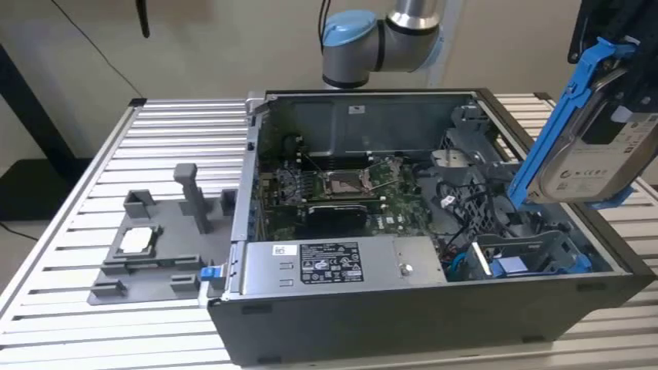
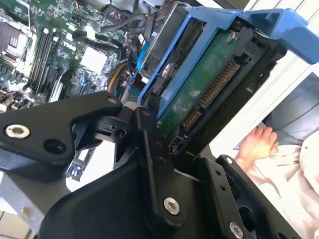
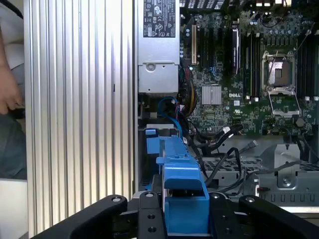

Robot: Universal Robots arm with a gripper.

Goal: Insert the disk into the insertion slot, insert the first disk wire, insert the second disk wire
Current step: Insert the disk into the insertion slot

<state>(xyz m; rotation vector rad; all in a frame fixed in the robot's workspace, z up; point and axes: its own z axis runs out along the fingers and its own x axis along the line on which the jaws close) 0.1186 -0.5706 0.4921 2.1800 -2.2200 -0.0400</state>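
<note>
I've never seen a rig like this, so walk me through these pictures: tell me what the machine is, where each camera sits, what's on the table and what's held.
The machine is a robot arm with a grasping end effector. The exterior view looks on from off the arm; both wrist views ride on it. On the slatted metal table sit an open computer case and a grey parts fixture. The end effector is shut on the disk, a hard drive in a blue carrier, raised above the case, not yet in the insertion slot.
</note>
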